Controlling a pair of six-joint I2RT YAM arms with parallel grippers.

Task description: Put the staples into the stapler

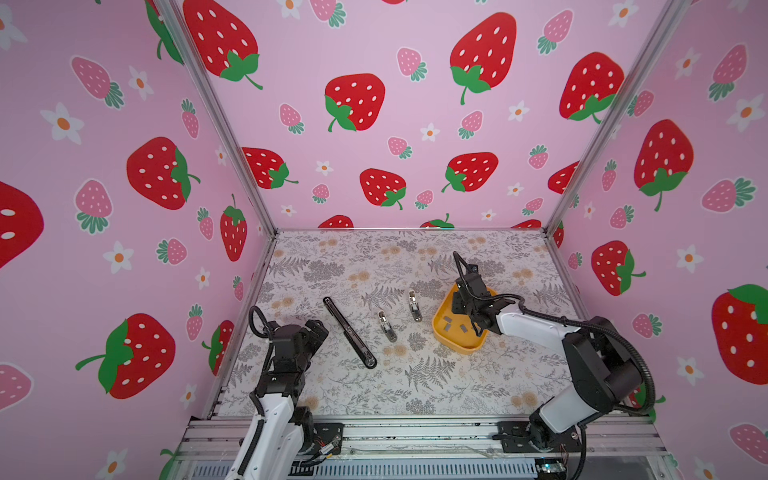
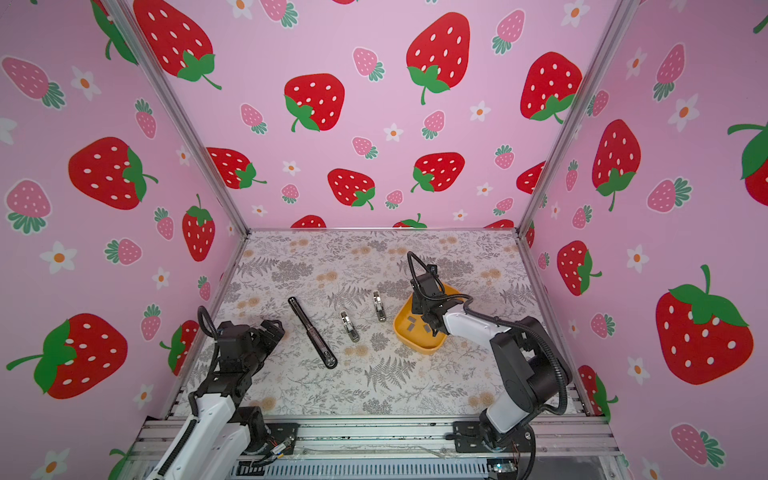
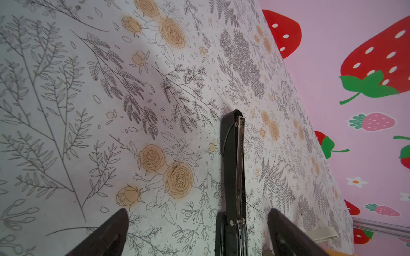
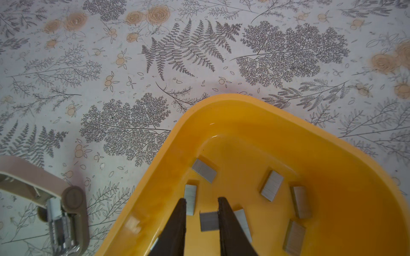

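Note:
The black stapler (image 1: pixel 349 332) (image 2: pixel 311 332) lies opened out flat on the flowered mat, left of centre. My left gripper (image 1: pixel 318 328) (image 3: pixel 198 212) hovers by its near end, open wide, and the stapler (image 3: pixel 233 155) runs between the fingers untouched. Several grey staples (image 1: pixel 448 322) (image 2: pixel 411 322) lie in a yellow tray (image 1: pixel 461 351) (image 4: pixel 244 104). My right gripper (image 1: pixel 478 332) (image 4: pixel 202 199) reaches down into the tray with its jaws a little apart. One staple strip (image 4: pixel 208 221) lies between them, against one finger and clear of the other.
Two small beige and metal staplers (image 1: pixel 386 326) (image 1: pixel 414 305) lie between the black stapler and the tray; one of them (image 4: pixel 55 204) shows beside the tray. Pink strawberry walls enclose the mat on three sides.

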